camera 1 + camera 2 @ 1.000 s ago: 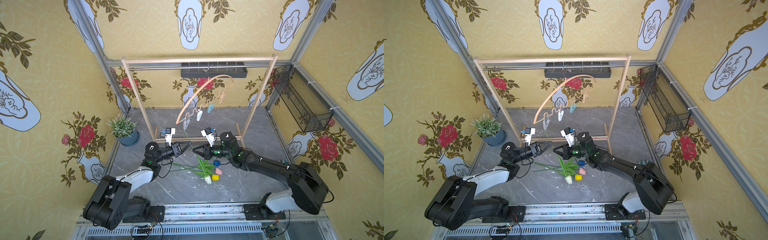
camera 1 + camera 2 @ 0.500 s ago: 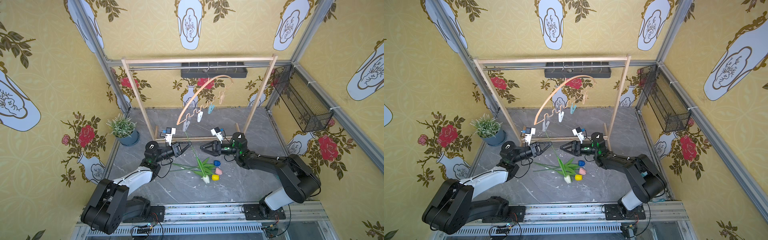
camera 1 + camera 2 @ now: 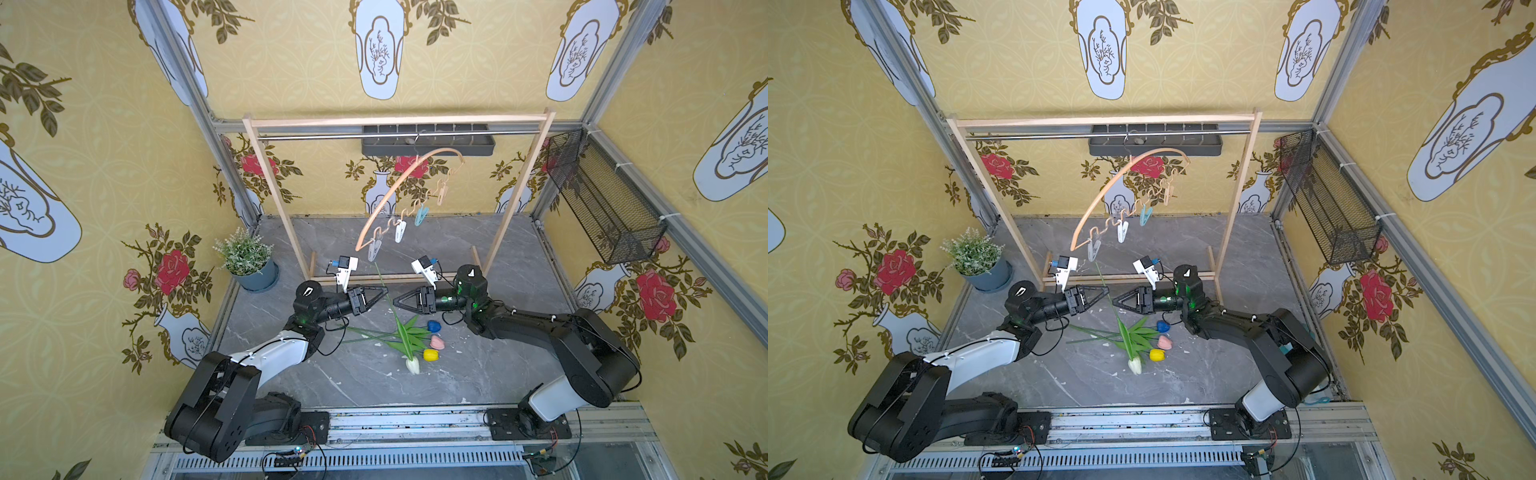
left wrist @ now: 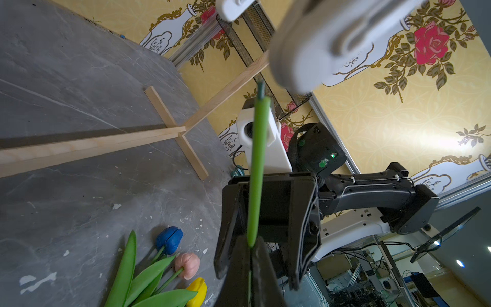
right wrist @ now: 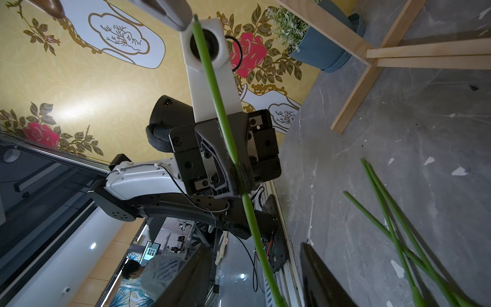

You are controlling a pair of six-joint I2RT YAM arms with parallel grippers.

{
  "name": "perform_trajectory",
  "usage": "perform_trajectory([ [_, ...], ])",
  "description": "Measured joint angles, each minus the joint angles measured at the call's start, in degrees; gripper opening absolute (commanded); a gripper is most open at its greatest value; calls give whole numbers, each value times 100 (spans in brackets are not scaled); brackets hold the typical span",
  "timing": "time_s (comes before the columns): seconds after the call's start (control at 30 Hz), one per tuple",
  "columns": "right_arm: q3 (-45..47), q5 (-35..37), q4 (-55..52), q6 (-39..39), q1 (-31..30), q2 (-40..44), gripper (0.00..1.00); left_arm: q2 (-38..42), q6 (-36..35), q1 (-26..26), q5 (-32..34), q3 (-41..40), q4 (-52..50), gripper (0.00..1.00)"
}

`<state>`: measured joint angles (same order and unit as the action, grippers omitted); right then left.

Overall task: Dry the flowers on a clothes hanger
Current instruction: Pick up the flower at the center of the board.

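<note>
Left gripper (image 3: 380, 296) clamps the white tulip (image 3: 402, 334), stem nearly upright, tip just under the lowest peg (image 3: 374, 249) of the clothes hanger (image 3: 384, 199) (slightly farther back); right gripper (image 3: 397, 301), jaws apart, faces the stem from the right; other tulips (image 3: 432, 343) lie on the table (image 3: 478, 374).

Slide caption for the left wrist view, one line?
Left hand grips a tulip stem, open right hand facing it; blue, pink and yellow tulips lie on the table.

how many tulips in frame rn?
4. The white tulip has its stem pinched in the left gripper, head low by the others. The blue tulip, pink tulip and yellow tulip lie on the table, heads clustered together. None seem hidden.
</note>
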<state>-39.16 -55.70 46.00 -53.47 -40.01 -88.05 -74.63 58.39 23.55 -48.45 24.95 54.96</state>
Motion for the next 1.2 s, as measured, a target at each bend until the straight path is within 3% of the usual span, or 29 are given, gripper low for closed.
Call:
perform_trajectory([
  [0.53,-149,675,-1661,1143,-389,380,16,-76,0,20,-66,28,7,0],
  [0.63,-149,713,-1788,1196,-417,452,18,-76,13,20,-63,28,-7,0],
  [0.73,-149,824,-1958,1268,-420,538,37,-44,13,20,-63,28,-13,0],
  [0.8,-149,848,-2096,1307,-424,588,41,-31,2,20,-63,28,-28,0],
  [1.2,-282,1104,-2485,1517,-498,765,26,39,-90,72,-66,44,-190,0],
])
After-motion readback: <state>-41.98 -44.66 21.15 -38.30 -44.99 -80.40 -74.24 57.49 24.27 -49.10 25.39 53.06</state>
